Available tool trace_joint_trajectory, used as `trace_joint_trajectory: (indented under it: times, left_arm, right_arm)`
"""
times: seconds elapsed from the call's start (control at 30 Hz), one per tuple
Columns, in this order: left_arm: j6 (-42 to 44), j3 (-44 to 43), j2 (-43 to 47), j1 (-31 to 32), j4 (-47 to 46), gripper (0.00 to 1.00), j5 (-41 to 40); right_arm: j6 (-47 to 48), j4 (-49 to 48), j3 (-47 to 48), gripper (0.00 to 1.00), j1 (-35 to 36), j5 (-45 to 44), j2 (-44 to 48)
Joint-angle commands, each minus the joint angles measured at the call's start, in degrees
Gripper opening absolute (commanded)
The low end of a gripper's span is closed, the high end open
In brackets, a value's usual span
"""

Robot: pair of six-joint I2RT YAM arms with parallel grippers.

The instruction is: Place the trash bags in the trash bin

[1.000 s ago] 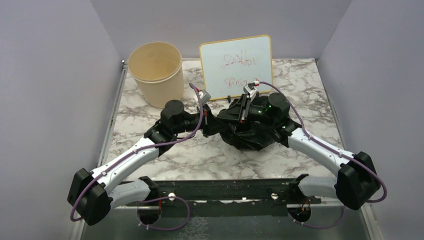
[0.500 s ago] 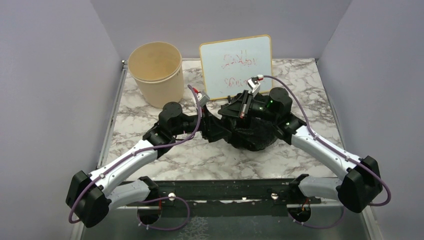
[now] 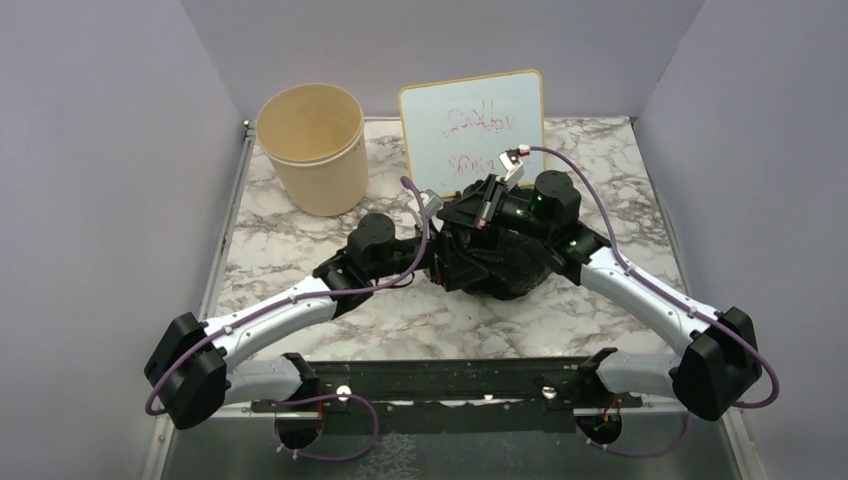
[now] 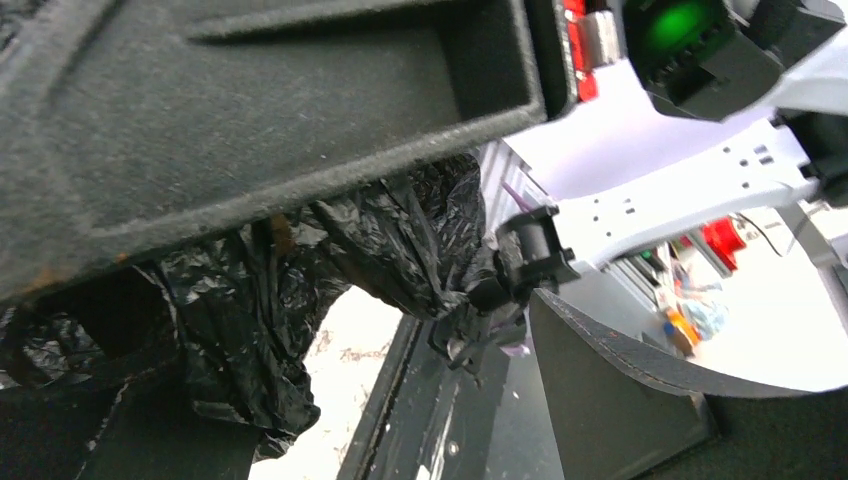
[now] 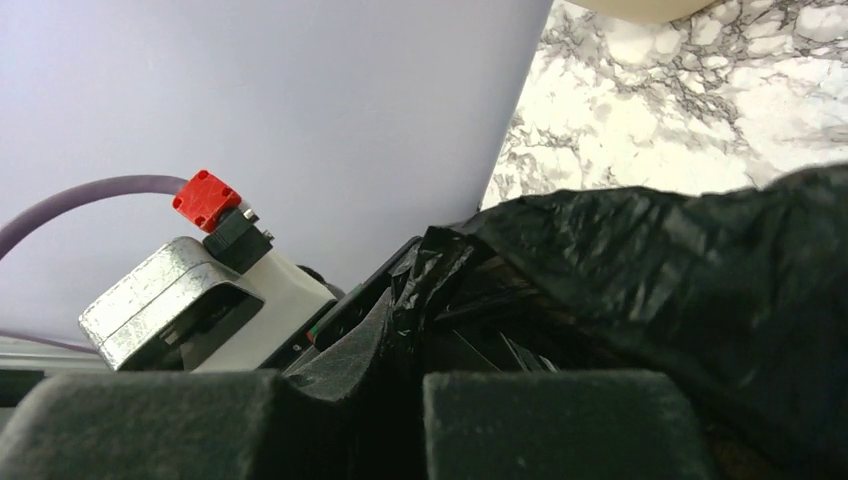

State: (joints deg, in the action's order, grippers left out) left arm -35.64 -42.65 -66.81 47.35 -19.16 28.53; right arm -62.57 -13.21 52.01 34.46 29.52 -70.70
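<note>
Right gripper [image 5: 412, 398] — seemingly tight on trash bags [image 5: 660, 270]

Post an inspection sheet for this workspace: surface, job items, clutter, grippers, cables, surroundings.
Surface: marbled table.
Job's things: black bag bunched mid-table between both arms; bin upright at back left, apart from the bag, no bag in it.
Clutter: whiteboard with red writing, standing behind the bag.
Grippers: left gripper open at the bag; right gripper shut on the bag.
Cables: purple cables along both arms, no snag seen.
Surroundings: plain walls on three sides.
</note>
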Motion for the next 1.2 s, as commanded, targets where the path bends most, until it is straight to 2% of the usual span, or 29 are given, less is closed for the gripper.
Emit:
trace_joint_trajectory:
  times: [0.0, 0.13, 0.2, 0.3, 0.4, 0.6, 0.73, 1.0, 1.17]
  left_arm:
    - [0.2, -2.2, -0.4, 2.6, -3.6, 0.9, -11.4]
    - [-0.1, -2.0, 1.0, 3.4, -3.6, 0.78, -15.8]
    - [-2.3, -0.5, 3.0, 3.5, -3.9, 0.76, -18.1]
    - [-4.5, 1.1, 5.4, 3.8, -5.8, 0.84, -20.3]
    - [-8.2, 3.4, 5.3, 5.7, -8.3, 0.89, -25.1]
    - [-8.7, 5.0, 2.3, 12.0, -15.1, 0.86, -28.0]
    - [-5.8, 4.0, 0.6, 17.2, -15.6, 0.87, -36.7]
    - [-6.3, 6.1, 2.1, 17.6, -15.6, 0.86, -44.3]
    - [-4.3, 6.0, 4.2, 17.6, -15.6, 0.91, -47.6]
  right_arm:
    - [1.2, 0.4, 0.3, 0.11, 0.3, -3.3, 0.7]
    - [3.8, 6.3, 2.1, 0.11, 0.3, -6.2, 2.6]
    - [5.6, 10.0, 4.0, 0.11, 0.3, -7.2, 4.1]
    - [9.4, 15.9, 5.7, 0.11, 0.4, -10.9, 6.7]
    - [9.1, 15.4, 4.3, 0.11, 0.4, -12.3, 7.7]
    - [7.4, 12.8, 4.8, 0.07, 0.4, -10.3, 6.0]
    - [8.9, 12.1, 4.6, 0.07, 0.5, -9.3, 6.1]
    - [10.1, 14.7, 4.6, 0.08, 0.5, -9.4, 7.0]
    - [7.8, 12.0, 2.3, 0.08, 0.4, -8.8, 7.8]
